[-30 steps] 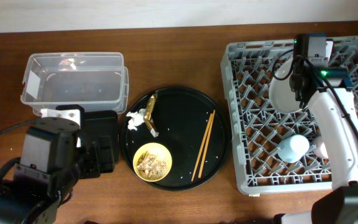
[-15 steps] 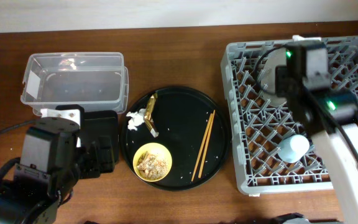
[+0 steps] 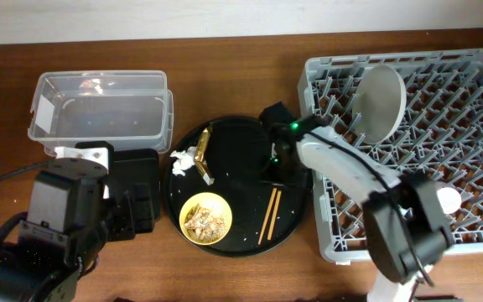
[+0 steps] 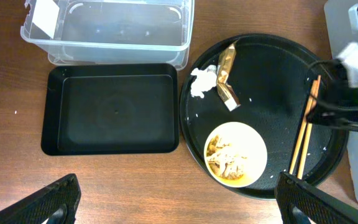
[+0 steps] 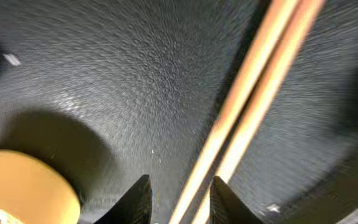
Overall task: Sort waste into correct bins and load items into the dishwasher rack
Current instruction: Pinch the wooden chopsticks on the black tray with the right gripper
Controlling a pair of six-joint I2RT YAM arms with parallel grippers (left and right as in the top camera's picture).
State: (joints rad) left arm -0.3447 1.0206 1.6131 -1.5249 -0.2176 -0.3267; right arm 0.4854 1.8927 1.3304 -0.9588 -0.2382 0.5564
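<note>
The brown chopsticks [image 3: 270, 215] lie on the right of the round black tray [image 3: 241, 130]. My right gripper [image 3: 275, 170] is low over their upper end. In the right wrist view its fingers [image 5: 180, 202] are open, with the chopsticks [image 5: 253, 93] running between the tips. The yellow bowl [image 3: 205, 220] holds tan food scraps [image 4: 227, 157]. A white tissue [image 3: 182, 162] and a gold wrapper [image 3: 202, 149] lie on the tray's left. The grey-white plate [image 3: 381, 102] stands in the grey rack [image 3: 334, 243]. My left gripper [image 4: 179, 208] is open and empty, high above the table.
The clear tub [image 3: 99, 105] stands at the back left. The shallow black tray [image 4: 110, 109] lies in front of it. A pale cup [image 3: 448, 200] shows partly beside my right arm in the rack. My left arm covers the front left corner.
My right arm has swung left from the plate in the rack to the round tray and come down over the chopsticks. The plate stays upright in the rack.
</note>
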